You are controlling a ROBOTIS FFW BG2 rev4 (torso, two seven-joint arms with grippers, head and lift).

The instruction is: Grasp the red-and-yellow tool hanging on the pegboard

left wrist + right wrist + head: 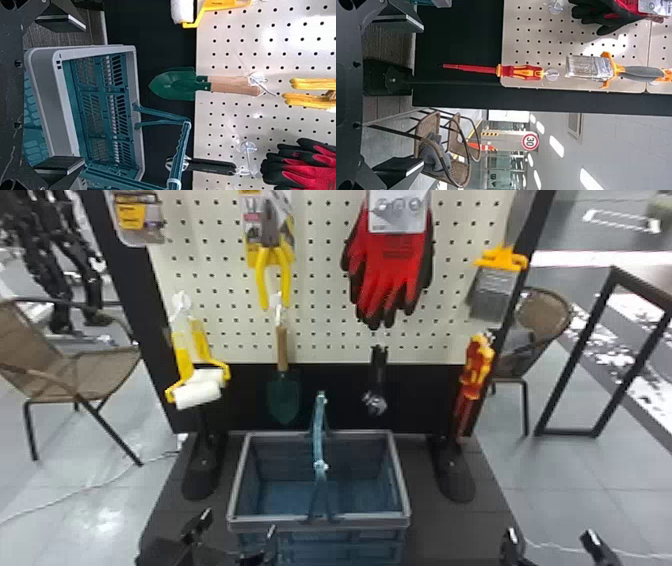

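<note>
With the right claw (552, 546) spread wide and empty down at 5 o'clock, the screwdriver (472, 382) hanging loose at the 4 o'clock edge of the pegboard (325, 315) could swing or drop off if one finger nudges it before both close.

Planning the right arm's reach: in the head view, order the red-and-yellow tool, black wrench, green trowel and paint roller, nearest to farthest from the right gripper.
From the right gripper:
1. red-and-yellow tool, far right.
2. black wrench, right of centre.
3. green trowel, left of centre.
4. paint roller, far left.
</note>
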